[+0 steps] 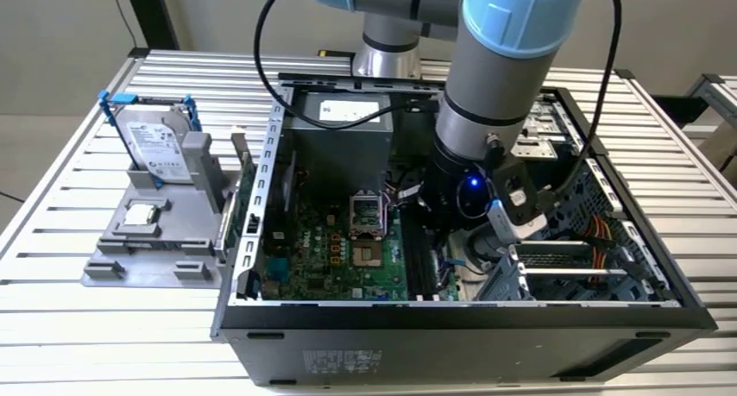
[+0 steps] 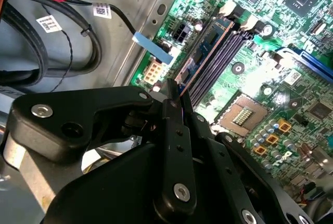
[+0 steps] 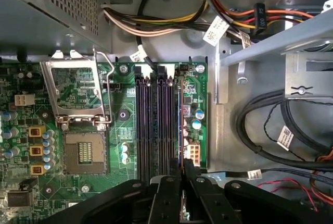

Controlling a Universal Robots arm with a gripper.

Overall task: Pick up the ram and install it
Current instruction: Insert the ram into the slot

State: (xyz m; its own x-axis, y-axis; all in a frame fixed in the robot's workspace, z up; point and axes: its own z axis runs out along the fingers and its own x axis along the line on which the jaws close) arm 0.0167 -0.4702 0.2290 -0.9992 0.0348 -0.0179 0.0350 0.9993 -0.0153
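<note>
The arm (image 1: 489, 85) is silver-grey tube with pale blue joint caps, black cables looping beside it; its tool (image 2: 174, 130) is matte black with silver screws.

Matt black plastic gripper (image 2: 174, 96); glossy green motherboard (image 3: 125, 130); ribbed metal table (image 1: 116, 327).

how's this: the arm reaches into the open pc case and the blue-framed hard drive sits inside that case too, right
Not quite. The arm does reach into the open case, but the hard drive in its blue frame stands outside it, in the grey holder on the table, at the exterior view's left. The exterior view shows this.
</note>
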